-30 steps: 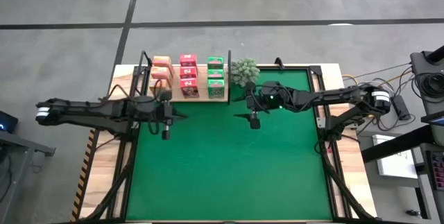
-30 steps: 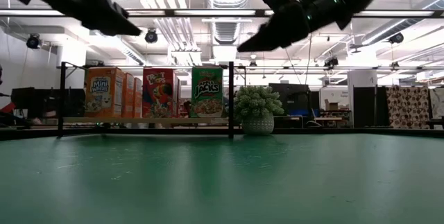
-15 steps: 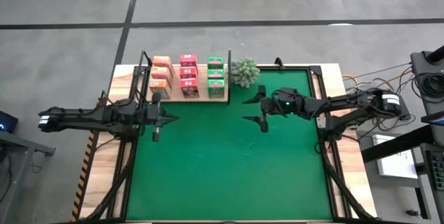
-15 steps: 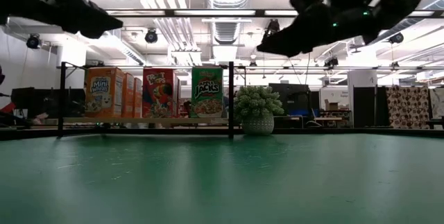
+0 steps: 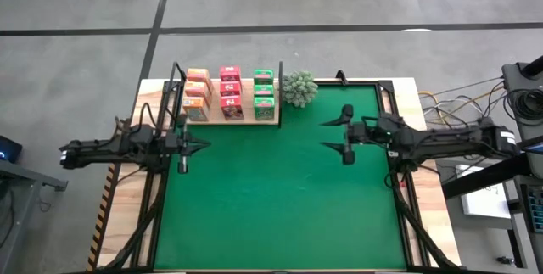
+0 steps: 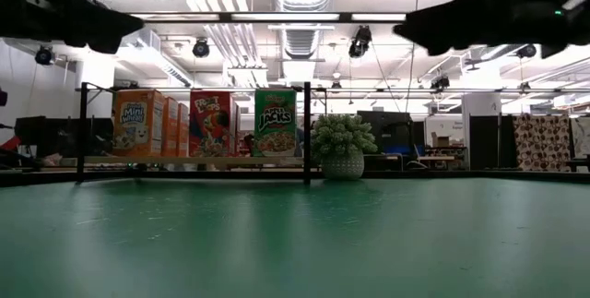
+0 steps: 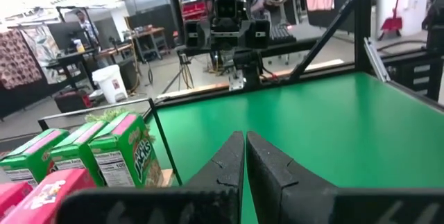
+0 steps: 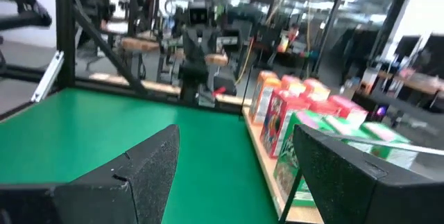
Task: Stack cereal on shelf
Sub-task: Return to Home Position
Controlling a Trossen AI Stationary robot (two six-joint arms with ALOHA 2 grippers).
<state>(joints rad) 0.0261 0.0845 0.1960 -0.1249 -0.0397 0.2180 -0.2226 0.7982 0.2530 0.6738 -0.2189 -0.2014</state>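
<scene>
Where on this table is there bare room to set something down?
The green mat is bare between the left claw and the right claw, and all the way to the near edge. Crowded: the shelf, filled with cereal boxes, and the plant beside it at the far edge.

The shelf (image 5: 214, 114) sits on the table (image 5: 428, 223) at the far left corner of the mat (image 5: 280, 198). On it stand 3 rows of 3: Mini-Wheats boxes (image 5: 197, 94) left, Froot Loops boxes (image 5: 231, 93) in the middle, Apple Jacks boxes (image 5: 264, 93) right. The plant (image 5: 299, 88) is just beside the shelf's right end. The left gripper (image 5: 202, 145) hangs in front of the shelf. The right gripper (image 5: 327, 135) hangs over the mat, nearer than the plant and to its right.
</scene>
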